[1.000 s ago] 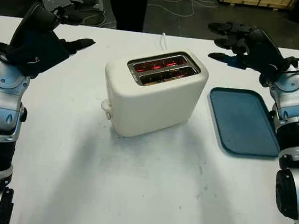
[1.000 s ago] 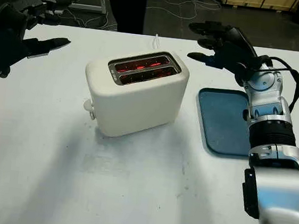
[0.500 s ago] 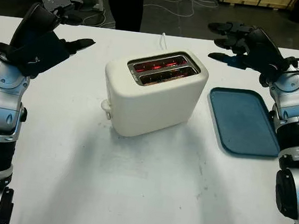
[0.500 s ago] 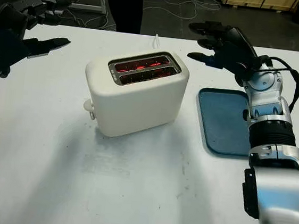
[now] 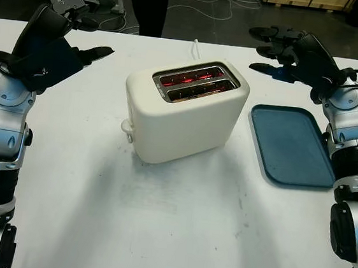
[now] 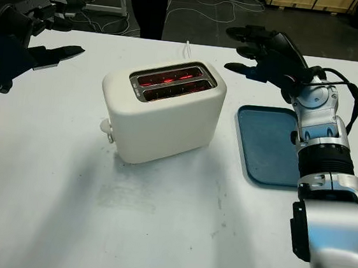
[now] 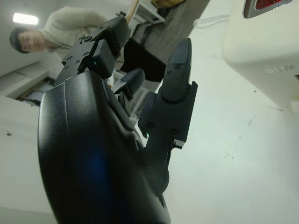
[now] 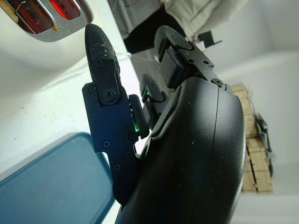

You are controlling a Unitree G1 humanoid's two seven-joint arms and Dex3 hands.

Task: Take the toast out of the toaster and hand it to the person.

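A cream two-slot toaster (image 5: 184, 112) stands mid-table, its slots (image 5: 196, 83) glowing red inside; toast sits low in them and barely shows. My left hand (image 5: 81, 31) hangs open above the table's far left corner, well away from the toaster. My right hand (image 5: 274, 49) is open too, raised over the far right of the table, just behind the tray. A person (image 7: 51, 35) in a light top stands beyond the table's far edge, dark trousers (image 5: 148, 3) showing in the head views.
A blue tray (image 5: 291, 146) lies right of the toaster, nothing on it. The toaster's lever knob (image 5: 126, 127) faces front left and its white cord (image 5: 195, 47) runs off the back. Cables cover the floor behind.
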